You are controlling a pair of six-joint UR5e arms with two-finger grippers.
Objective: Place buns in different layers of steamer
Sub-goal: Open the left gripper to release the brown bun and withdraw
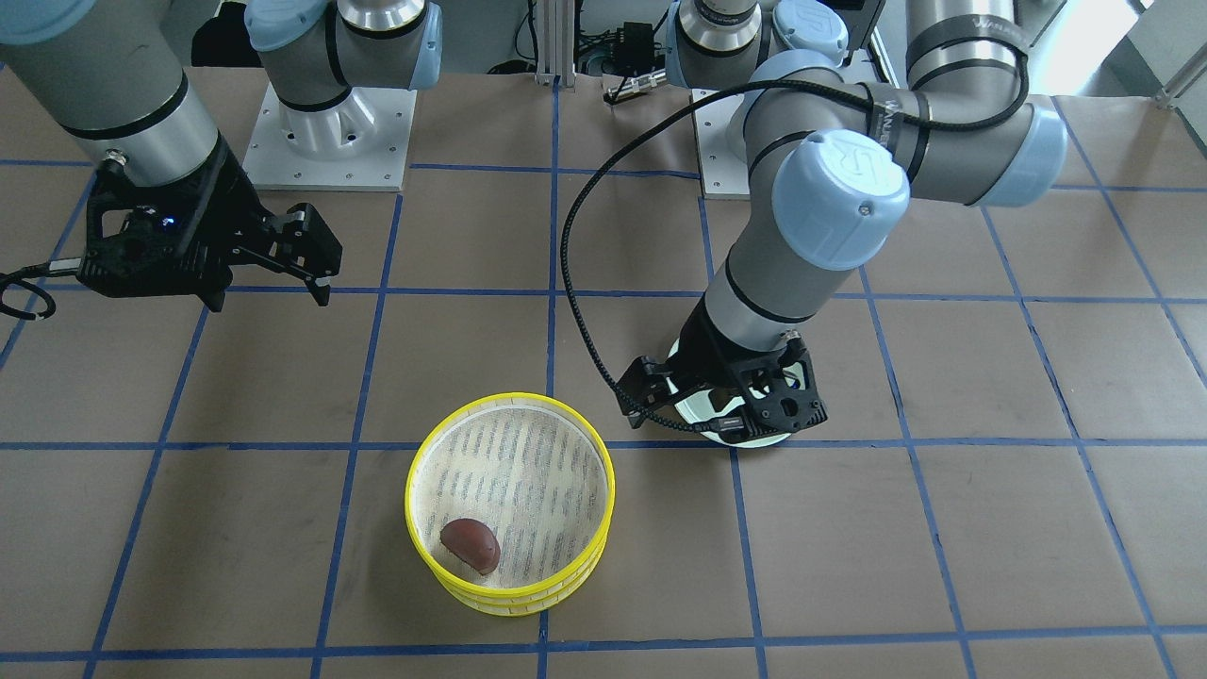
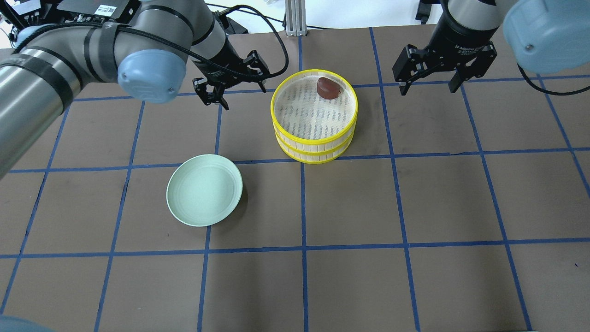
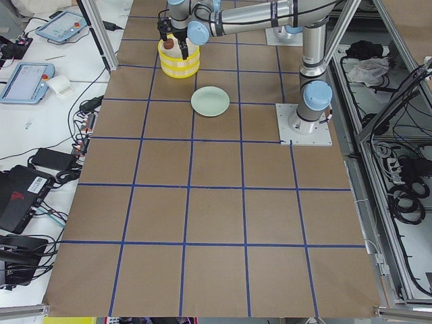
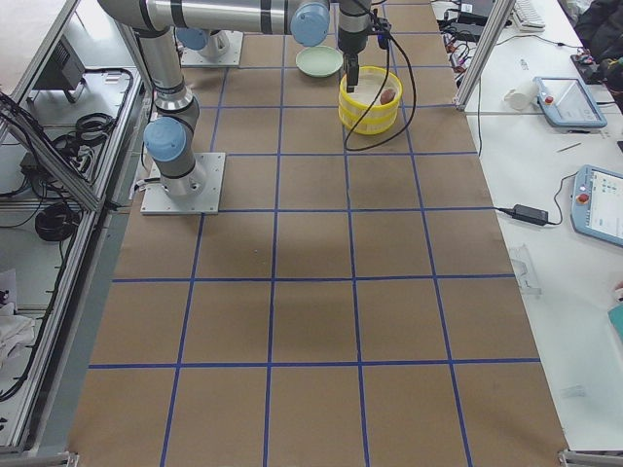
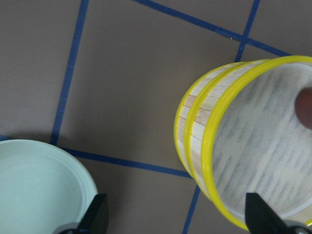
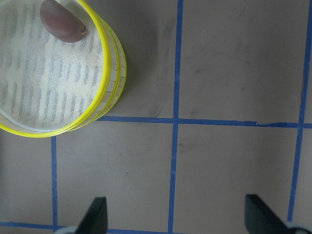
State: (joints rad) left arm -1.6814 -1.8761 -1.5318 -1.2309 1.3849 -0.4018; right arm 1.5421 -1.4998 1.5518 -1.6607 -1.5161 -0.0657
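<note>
The two yellow-rimmed steamer layers (image 2: 313, 144) stand stacked on the table, and also show in the front view (image 1: 411, 490). The dark reddish-brown bun (image 2: 328, 87) lies on the top layer's woven base (image 1: 470, 545), near its rim (image 6: 62, 22). The cream-white bun is hidden in every view. My left gripper (image 2: 242, 92) hangs open and empty above the gap between the stack and the plate (image 5: 178, 217). My right gripper (image 2: 428, 85) is open and empty, raised to the stack's right (image 6: 178, 214).
A pale green plate (image 2: 204, 190) lies empty to the left of the stack, nearer the robot (image 5: 39, 185). In the front view my left wrist hides most of it. Brown table paper with blue tape grid lines lies all around.
</note>
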